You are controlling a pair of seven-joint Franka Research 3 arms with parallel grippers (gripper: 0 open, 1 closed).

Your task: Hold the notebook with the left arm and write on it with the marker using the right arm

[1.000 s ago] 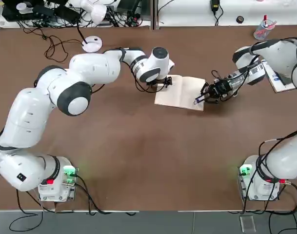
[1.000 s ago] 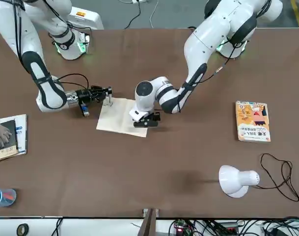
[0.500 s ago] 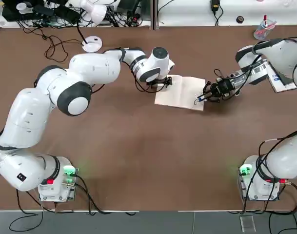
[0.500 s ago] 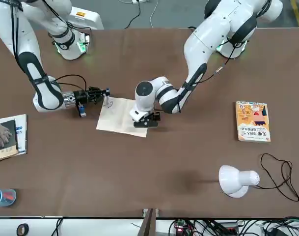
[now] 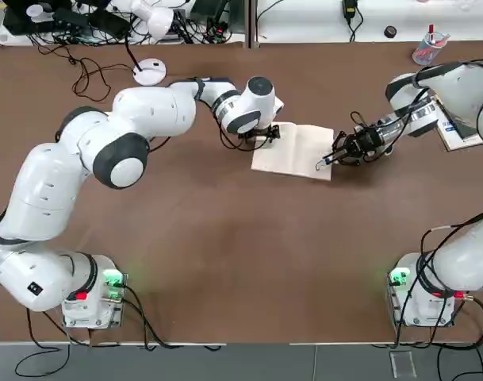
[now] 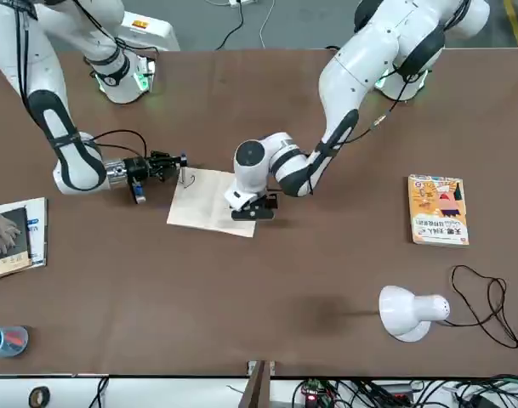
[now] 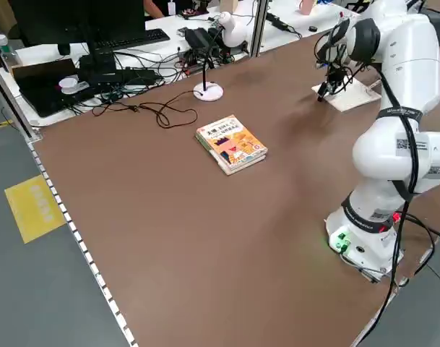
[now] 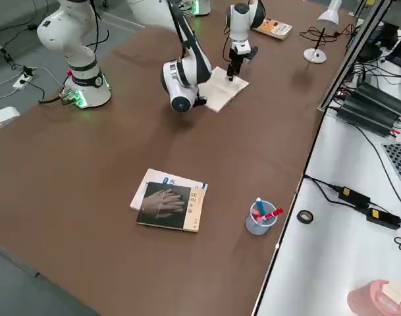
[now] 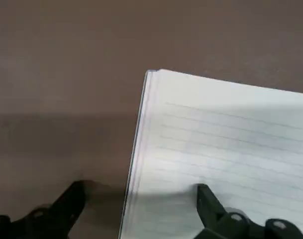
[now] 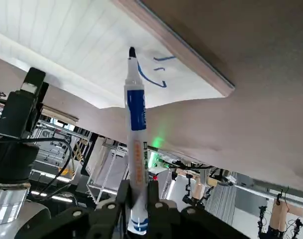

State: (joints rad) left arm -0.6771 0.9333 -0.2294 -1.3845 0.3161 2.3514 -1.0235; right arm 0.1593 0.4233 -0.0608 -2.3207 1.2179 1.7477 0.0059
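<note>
The right end effector [image 10: 136, 196] is clamping tight on the marker [image 10: 135, 149], whose dark tip is sitting at a blue scribble [image 10: 153, 74] near one corner of the notebook [image 5: 295, 150]. In the top view this end effector [image 5: 341, 152] is lying nearly level just off the notebook's right edge. The left end effector [image 9: 141, 204] is standing with its fingers spread, one finger [image 9: 211, 211] pressing on the lined page and the other on the brown surface [image 5: 225, 238] beside the notebook's edge. The notebook is lying flat near the middle of the surface, between the two arms. Farther out, an orange illustrated book [image 6: 438, 209], a white desk lamp [image 6: 412, 311], a dark-covered book picturing a hand [image 8: 168, 205] and a cup of pens [image 8: 261, 216] are resting well apart from it
</note>
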